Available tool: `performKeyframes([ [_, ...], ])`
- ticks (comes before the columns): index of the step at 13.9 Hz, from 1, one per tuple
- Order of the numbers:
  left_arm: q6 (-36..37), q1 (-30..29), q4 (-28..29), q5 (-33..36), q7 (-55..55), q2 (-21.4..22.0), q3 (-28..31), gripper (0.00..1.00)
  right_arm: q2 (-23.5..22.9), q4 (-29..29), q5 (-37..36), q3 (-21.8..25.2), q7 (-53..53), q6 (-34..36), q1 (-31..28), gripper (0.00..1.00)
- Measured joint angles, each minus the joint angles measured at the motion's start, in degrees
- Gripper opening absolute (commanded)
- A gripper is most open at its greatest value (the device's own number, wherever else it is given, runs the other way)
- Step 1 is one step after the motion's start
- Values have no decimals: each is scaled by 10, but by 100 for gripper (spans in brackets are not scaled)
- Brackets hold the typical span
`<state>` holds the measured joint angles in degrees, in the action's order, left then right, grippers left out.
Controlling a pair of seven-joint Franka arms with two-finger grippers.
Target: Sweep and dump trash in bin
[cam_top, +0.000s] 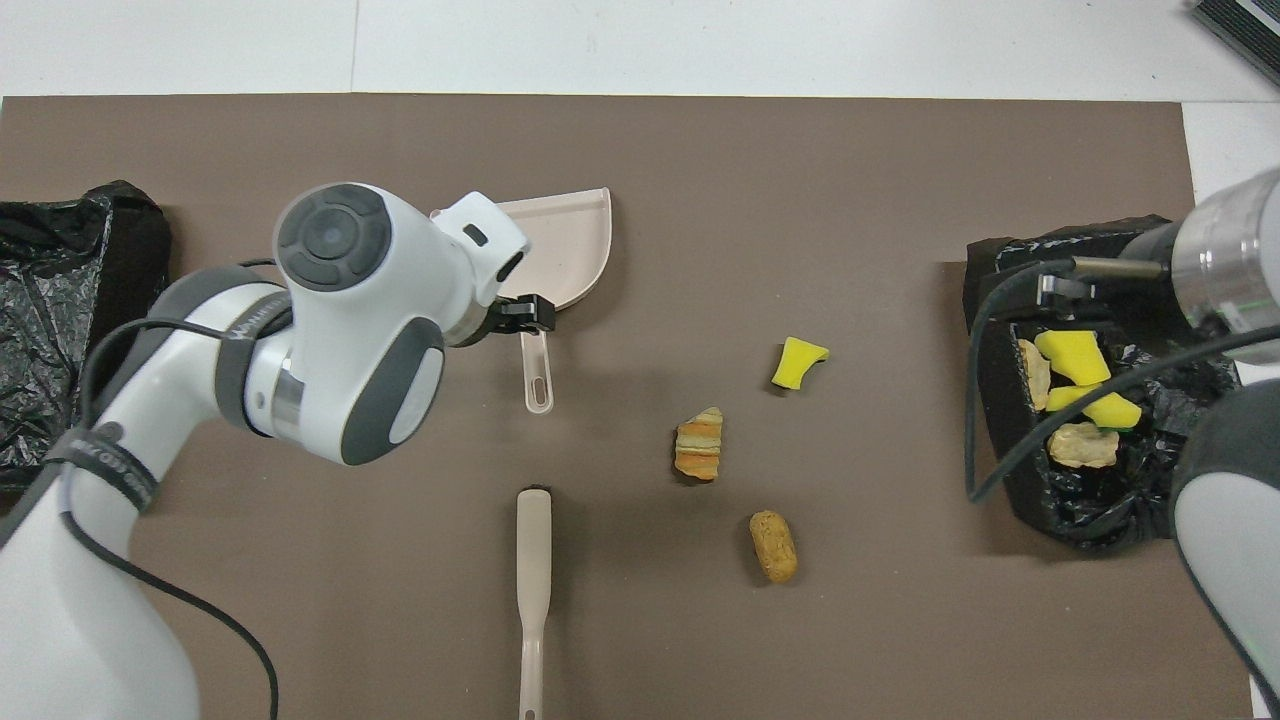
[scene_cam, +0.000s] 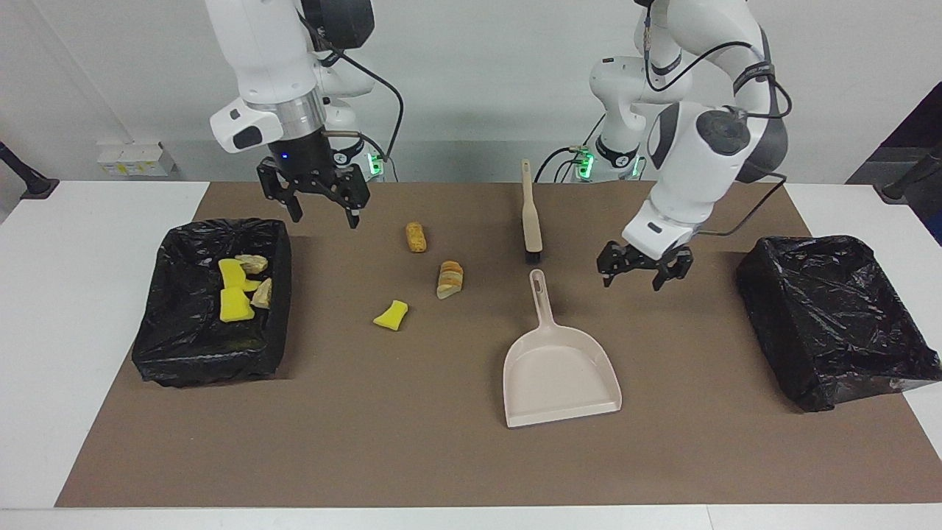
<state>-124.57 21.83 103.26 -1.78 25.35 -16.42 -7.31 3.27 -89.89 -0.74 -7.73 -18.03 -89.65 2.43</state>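
Note:
Three bits of trash lie on the brown mat: an orange lump [scene_cam: 416,237] [cam_top: 773,546], a striped bread-like lump [scene_cam: 450,280] [cam_top: 699,443] and a yellow sponge bit [scene_cam: 391,315] [cam_top: 797,362]. Several more, yellow sponge bits [scene_cam: 235,294] and cream lumps [scene_cam: 252,263], lie in the black-lined bin [scene_cam: 213,361] [cam_top: 990,330] at the right arm's end. The beige dustpan [scene_cam: 559,368] [cam_top: 570,240] lies flat, and the brush [scene_cam: 530,213] [cam_top: 533,590] lies nearer to the robots. My left gripper [scene_cam: 642,274] is open and empty, low over the mat beside the dustpan's handle. My right gripper [scene_cam: 320,202] is open and empty, over the mat beside the bin.
A second black-lined bin [scene_cam: 831,316] [cam_top: 60,300] stands at the left arm's end of the mat. White table shows around the mat's edges. In the overhead view my left arm covers part of the dustpan.

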Motion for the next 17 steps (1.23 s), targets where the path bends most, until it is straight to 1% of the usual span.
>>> performKeyframes([
  [1, -19, 12, 16, 0, 16, -2, 0, 100, 23, -33, 1, -1, 3, 0, 0, 100],
  [2, -30, 19, 29, 0, 23, -3, 1, 93, 41, -59, 1, -3, 6, 0, 0, 100],
  [3, -37, 21, 37, 0, 29, -3, 0, 77, 53, -77, 1, -3, 14, -1, 0, 100],
  [4, -39, 21, 41, 0, 32, -3, 1, 67, 59, -86, 1, -3, 23, -2, -3, 100],
  [5, -40, 21, 44, 0, 37, -3, 1, 65, 60, -87, 1, -2, 29, -4, -7, 100],
  [8, -43, 24, 46, 0, 46, -3, 1, 63, 51, -77, 1, -2, 33, -8, -13, 100],
  [10, -59, 26, 54, 0, 48, -3, 1, 46, 38, -58, 1, -2, 33, -7, -13, 100],
  [11, -66, 26, 58, 0, 49, -3, 1, 34, 31, -48, 1, -2, 33, -6, -13, 100],
  [12, -69, 26, 60, 0, 49, -3, 2, 25, 27, -42, 1, -3, 33, -5, -13, 100],
  [13, -70, 26, 60, 3, 50, -3, 4, 0, 25, -39, 1, -4, 33, -5, -13, 100],
  [17, -74, 23, 58, 17, 50, -2, 11, 0, 5, -3, 1, -5, 33, 10, -13, 100],
])
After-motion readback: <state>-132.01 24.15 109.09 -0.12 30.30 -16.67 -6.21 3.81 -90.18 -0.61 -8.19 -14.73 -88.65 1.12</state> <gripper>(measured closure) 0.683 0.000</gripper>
